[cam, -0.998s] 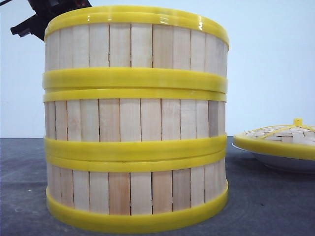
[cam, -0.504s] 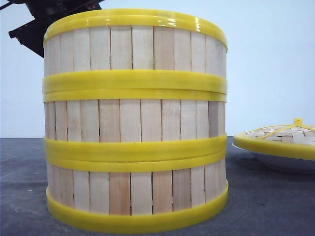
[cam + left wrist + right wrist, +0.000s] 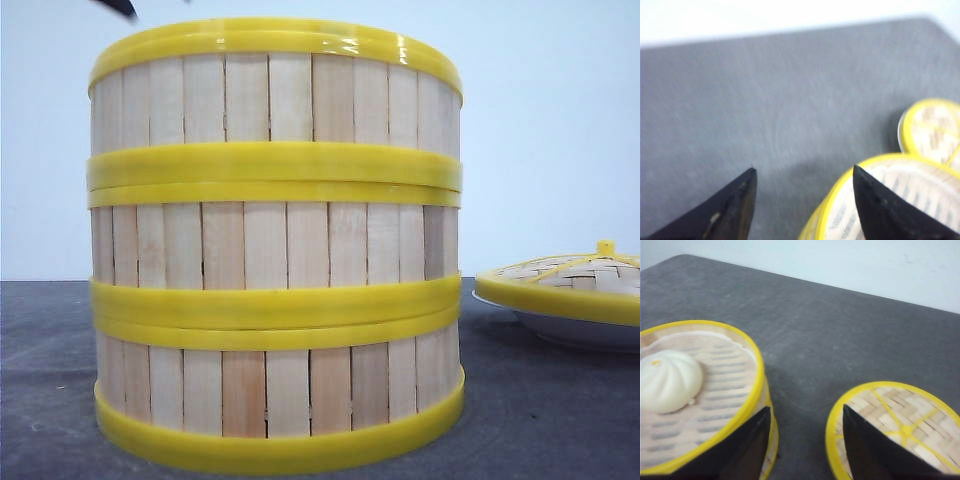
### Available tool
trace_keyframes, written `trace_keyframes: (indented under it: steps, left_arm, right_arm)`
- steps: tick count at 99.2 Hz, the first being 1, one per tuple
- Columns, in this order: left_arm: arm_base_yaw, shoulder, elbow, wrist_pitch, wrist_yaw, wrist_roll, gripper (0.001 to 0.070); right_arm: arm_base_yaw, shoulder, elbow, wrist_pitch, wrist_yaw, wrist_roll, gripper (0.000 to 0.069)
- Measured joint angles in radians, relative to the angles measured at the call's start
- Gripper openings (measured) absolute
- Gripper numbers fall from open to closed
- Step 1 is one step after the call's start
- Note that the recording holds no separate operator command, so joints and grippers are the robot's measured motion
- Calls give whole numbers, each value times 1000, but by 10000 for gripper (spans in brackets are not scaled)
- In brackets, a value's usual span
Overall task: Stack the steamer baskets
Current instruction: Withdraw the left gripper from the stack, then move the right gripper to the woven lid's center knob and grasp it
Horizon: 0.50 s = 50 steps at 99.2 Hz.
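Yellow rims band the three steamer baskets (image 3: 275,250), which we see stacked one on another in the front view, filling the left and centre of the frame from the lower edge almost to the upper edge. Their walls of pale wooden slats line up straight, and the stack stands on the grey table (image 3: 560,420). At the right edge of that frame the woven lid (image 3: 570,280) with its small yellow knob rests on the white plate (image 3: 575,330), apart from the stack.

In the right wrist view we look down into the top basket (image 3: 715,390) at the left of the frame; a white bun (image 3: 669,380) lies inside it on the slatted floor. The lid (image 3: 895,425) appears at the lower right. Our right gripper (image 3: 806,440) has its dark fingers spread, with nothing between them; one sits over the basket's rim, the other over the lid's edge.

In the left wrist view, which is blurred, our left gripper (image 3: 804,200) is likewise spread wide and holds nothing. The top of the stack (image 3: 880,200) sits at the lower right behind one finger, with the lid (image 3: 932,130) beyond it at the right edge.
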Motion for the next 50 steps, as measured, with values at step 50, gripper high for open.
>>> trace_keyframes:
  steps: [50]
  left_arm:
    - [-79,-320,-263,-14,-3,30,357]
  right_arm:
    - [-235,304,98,-59,-75,68,424]
